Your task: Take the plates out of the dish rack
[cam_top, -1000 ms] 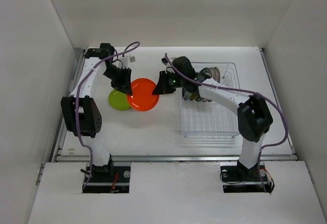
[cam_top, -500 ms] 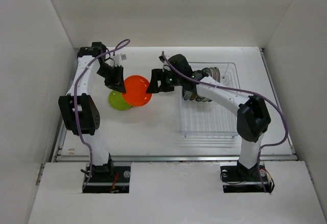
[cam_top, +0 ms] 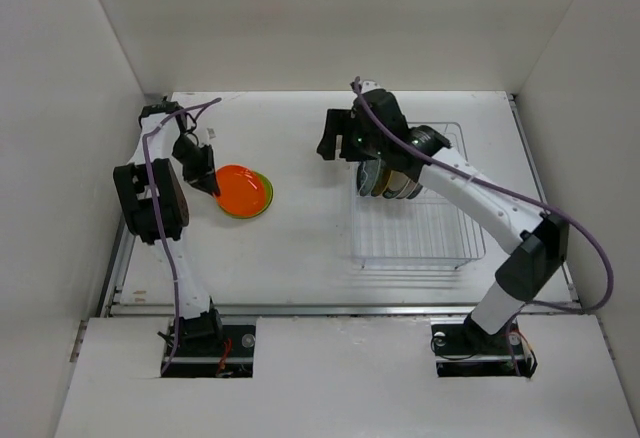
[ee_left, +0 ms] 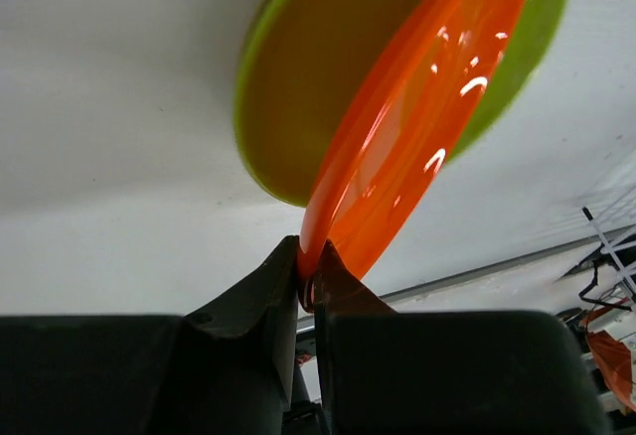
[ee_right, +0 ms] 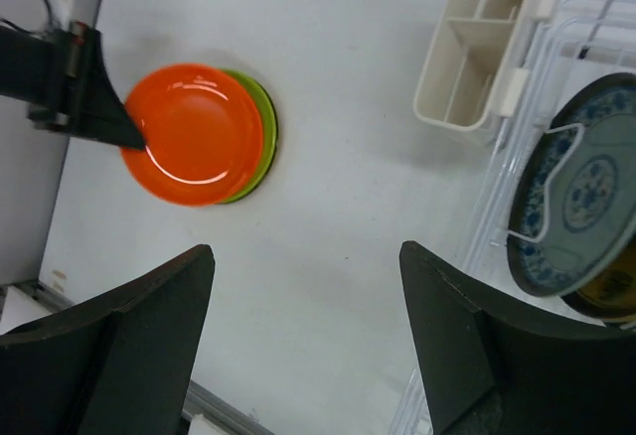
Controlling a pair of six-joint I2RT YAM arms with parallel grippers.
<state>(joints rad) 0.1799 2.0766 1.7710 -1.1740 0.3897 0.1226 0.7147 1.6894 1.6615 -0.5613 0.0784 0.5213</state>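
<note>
On my counter (cam_top: 300,248), the upper plate (cam_top: 238,188) lies over the lower plate (cam_top: 265,198); my left pincer (cam_top: 212,188) clamps its left rim; the dish rack (cam_top: 420,243) stands to their right, racked plates (cam_top: 392,180) upright at its far end.

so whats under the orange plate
The lime green plate lies under the orange plate, only one crescent showing; its middle is covered. The left gripper pinches the orange plate's rim.
</note>
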